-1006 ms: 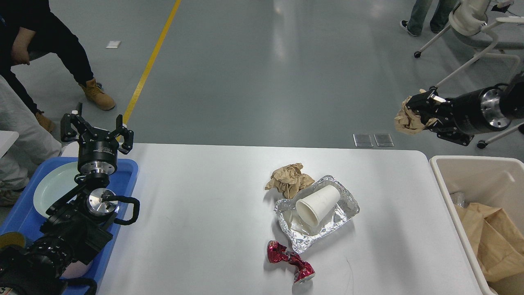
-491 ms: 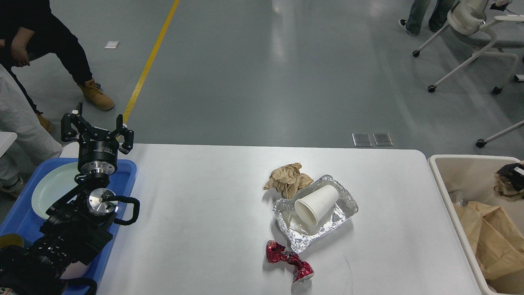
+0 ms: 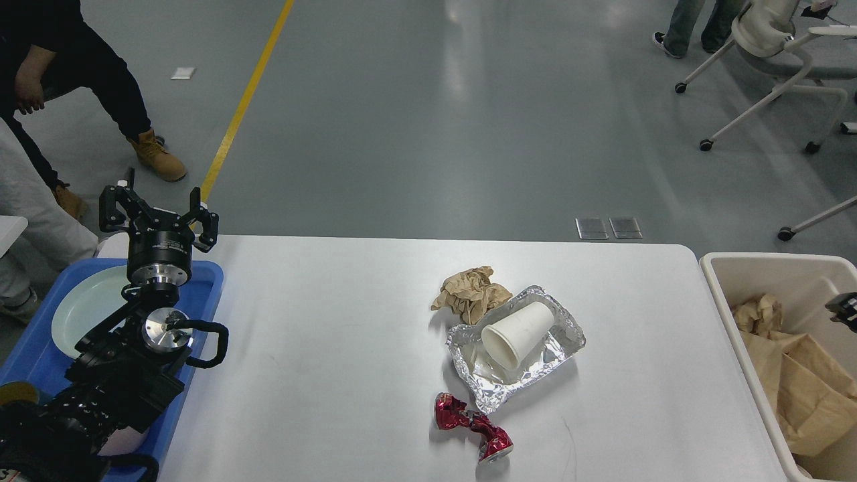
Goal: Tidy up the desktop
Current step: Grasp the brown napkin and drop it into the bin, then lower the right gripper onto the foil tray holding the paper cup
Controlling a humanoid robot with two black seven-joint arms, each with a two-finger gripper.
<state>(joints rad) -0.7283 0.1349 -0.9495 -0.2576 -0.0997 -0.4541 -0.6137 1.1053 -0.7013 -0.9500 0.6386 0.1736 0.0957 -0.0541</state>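
**Four pieces of litter left on the desktop**

The desktop (image 3: 335, 348) spans the middle, carrying foil tray (image 3: 515, 348), cup (image 3: 517, 331), paper wad (image 3: 471, 292) and crushed can (image 3: 474, 428). Left gripper (image 3: 158, 213) hovers spread and empty; right gripper (image 3: 845, 309) barely shows, jaws unreadable. The cup may roll if the tray gets nudged.

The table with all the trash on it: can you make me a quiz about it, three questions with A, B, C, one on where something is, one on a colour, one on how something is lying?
1. Where is the white paper cup?
A. in the foil tray
B. in the beige bin
C. on the blue tray

2. What colour is the crushed can?
A. green
B. red
C. silver

3. How is the cup lying?
A. upright
B. upside down
C. on its side

Answers: 1 A, the cup rests inside the foil. 2 B, its crumpled skin is shiny red. 3 C, its open mouth faces sideways toward the camera.
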